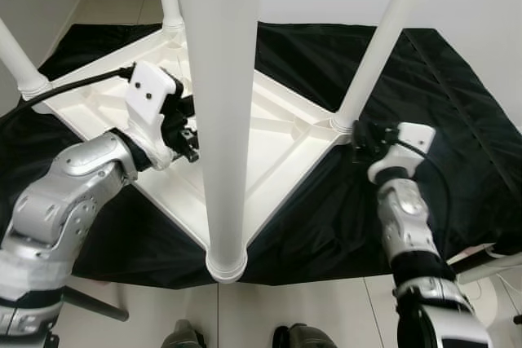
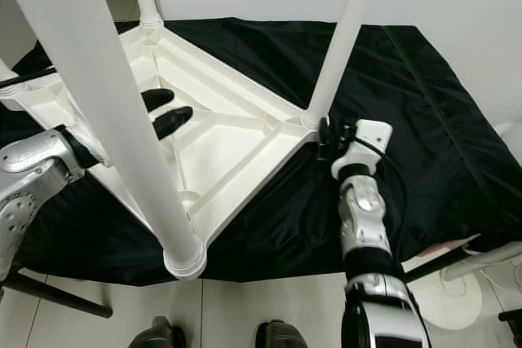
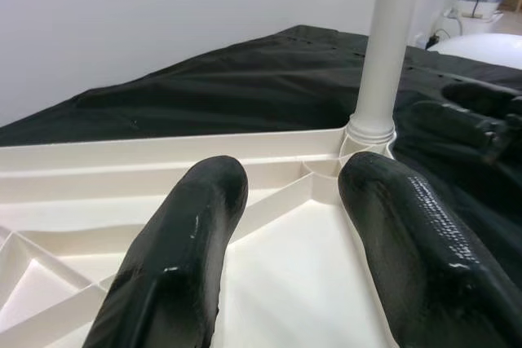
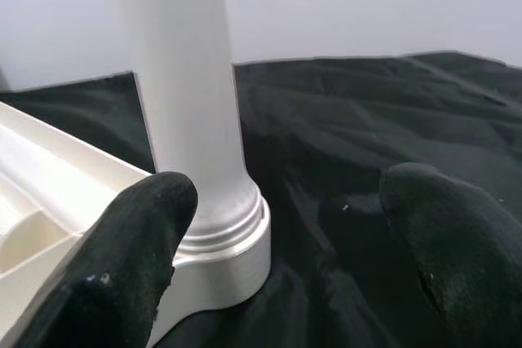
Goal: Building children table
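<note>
Left eye view: the white plastic table [image 1: 269, 140] lies upside down on a black cloth [image 1: 457, 120] spread over a work table [image 1: 326, 315], with its legs pointing up. The near leg [image 1: 222, 103] rises straight in front of my head camera; the right-hand leg [image 1: 383, 42] stands in its corner socket. My left gripper [image 2: 167, 112] hangs over the ribbed underside of the tabletop, fingers [image 3: 183, 266] spread apart with nothing between them, tips well above the plastic as far as I can tell. My right gripper [image 4: 285, 258] sits at the base of the right-hand leg, fingers wide open, one pad beside the socket collar [image 4: 228, 226] and the other out over the cloth; nothing is gripped. Judgement on handling: hollow moulded plastic, so probably light and fairly stiff, but glossy and round, likely to slip in rubber pads. The leg tubes look like the best hold, taken low near the collar where a push or twist has least leverage to tip the table. The rim [image 3: 163, 148] and ribs give an edge to pinch. The underside forms shallow compartments between ribs; those I can see hold nothing.
</note>
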You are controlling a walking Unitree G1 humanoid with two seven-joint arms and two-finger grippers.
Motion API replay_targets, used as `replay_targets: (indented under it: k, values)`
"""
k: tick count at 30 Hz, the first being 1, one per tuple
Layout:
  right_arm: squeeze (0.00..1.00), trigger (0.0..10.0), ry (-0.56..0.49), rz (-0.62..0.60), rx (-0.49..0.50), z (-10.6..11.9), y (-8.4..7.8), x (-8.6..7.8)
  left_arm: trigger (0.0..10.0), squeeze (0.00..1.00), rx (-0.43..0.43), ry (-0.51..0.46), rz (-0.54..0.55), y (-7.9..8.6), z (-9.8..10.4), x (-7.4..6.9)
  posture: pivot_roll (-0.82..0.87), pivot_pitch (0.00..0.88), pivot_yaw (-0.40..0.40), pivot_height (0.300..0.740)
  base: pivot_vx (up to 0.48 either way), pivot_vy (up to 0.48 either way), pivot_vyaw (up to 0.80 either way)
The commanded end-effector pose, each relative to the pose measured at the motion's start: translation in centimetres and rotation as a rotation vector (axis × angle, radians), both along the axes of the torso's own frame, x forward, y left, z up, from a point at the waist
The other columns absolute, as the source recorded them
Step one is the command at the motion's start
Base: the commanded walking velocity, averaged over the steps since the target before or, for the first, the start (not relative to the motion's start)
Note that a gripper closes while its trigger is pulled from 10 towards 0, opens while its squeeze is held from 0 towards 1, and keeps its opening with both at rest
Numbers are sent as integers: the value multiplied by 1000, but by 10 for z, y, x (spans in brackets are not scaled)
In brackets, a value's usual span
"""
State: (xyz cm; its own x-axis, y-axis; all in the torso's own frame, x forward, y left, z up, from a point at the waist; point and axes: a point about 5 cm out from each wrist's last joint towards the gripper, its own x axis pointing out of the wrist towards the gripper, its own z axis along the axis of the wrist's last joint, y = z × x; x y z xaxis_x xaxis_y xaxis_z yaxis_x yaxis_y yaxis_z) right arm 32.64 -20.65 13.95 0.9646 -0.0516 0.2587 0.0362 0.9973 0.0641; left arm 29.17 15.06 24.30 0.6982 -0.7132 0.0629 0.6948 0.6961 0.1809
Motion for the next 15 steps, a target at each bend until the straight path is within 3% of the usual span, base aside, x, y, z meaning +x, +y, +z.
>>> replay_targets:
  k: [1,6,7,10,15]
  values:
    - [0,10000,10,-5,13,-6,-1,-12,10000,0,-7,13,135,19,-5,8,-50,72,24,740,0,0,0]
    - [0,10000,12,-25,13,-11,-5,-30,10000,0,3,44,216,38,-19,7,-61,66,31,740,0,0,0]
    - [0,10000,14,-32,12,-13,-6,-37,10000,0,9,55,208,43,-28,-1,-70,60,35,740,0,0,0]
    - [0,10000,14,-32,12,-13,-6,-37,10000,0,9,55,208,43,-28,-1,-70,60,35,740,0,0,0]
    - [0,10000,16,-46,17,-12,-10,-48,10000,0,42,133,116,47,-50,-24,-69,46,31,740,0,0,0]
